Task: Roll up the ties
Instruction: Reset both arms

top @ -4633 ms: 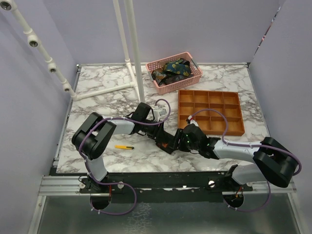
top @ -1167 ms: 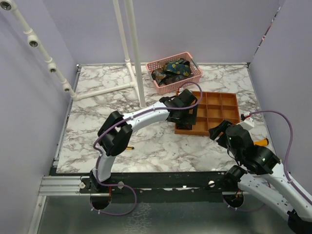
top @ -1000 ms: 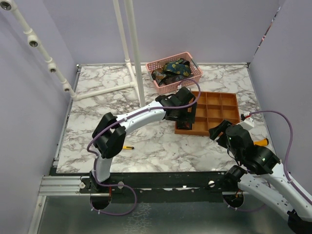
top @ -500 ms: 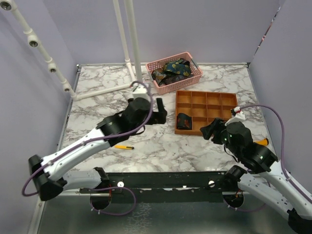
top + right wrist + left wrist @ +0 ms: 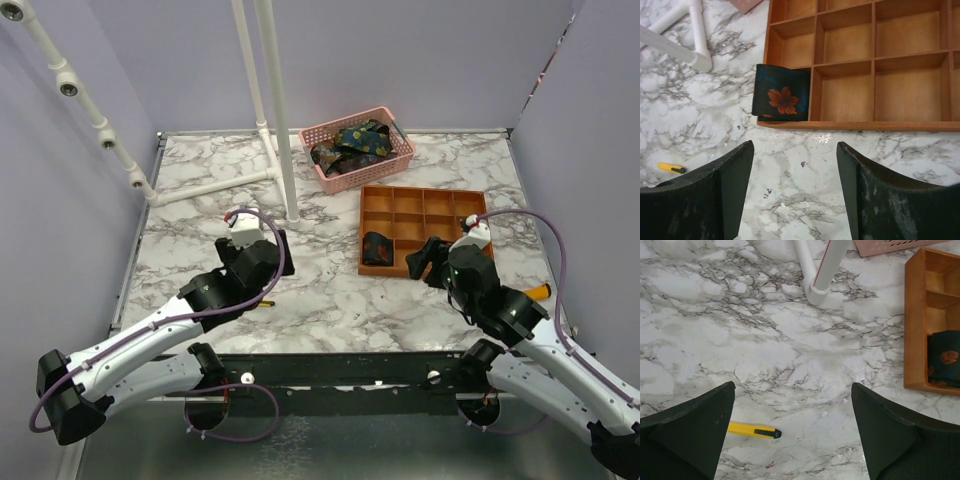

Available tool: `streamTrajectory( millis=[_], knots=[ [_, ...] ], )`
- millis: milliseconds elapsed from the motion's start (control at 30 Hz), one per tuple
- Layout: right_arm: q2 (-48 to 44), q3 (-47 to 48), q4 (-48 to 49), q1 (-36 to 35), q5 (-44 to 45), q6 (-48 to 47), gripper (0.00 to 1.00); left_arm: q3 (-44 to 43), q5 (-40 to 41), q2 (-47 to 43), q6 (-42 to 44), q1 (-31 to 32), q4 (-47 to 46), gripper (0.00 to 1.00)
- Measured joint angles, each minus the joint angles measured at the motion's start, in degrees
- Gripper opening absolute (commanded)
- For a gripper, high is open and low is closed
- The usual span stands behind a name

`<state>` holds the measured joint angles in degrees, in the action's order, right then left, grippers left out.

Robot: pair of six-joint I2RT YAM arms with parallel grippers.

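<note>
**Both grippers open and empty, one rolled tie in the tray**

The left arm is raised well above the marble table (image 5: 330, 300). Its elbow sticks far out to its own left side and the forearm reaches forward. The left gripper (image 5: 792, 390) has its jaws spread wide and holds nothing. A yellow cutter (image 5: 752, 430) lies just beside its left finger, and the white pipe stand (image 5: 822, 275) is ahead of it.

The right arm is bent, with the forearm reaching forward and to the left. The right gripper (image 5: 795, 147) is also well open and empty. The rolled tie (image 5: 781, 98), dark with an orange flower, sits just ahead of it in the near left compartment of the orange tray (image 5: 840, 125). More ties (image 5: 350, 145) lie in the pink basket (image 5: 395, 155), far ahead of both grippers.
</note>
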<state>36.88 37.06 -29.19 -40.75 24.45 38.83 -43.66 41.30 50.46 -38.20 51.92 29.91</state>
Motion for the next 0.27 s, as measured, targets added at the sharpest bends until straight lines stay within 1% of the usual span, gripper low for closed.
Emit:
streamTrajectory(
  millis=[267],
  knots=[
    [-0.13,-4.13,2.64,0.0,1.66,-0.98,0.72,1.05,3.52,-0.74,-2.32,-0.07,0.5,0.99]
  ],
)
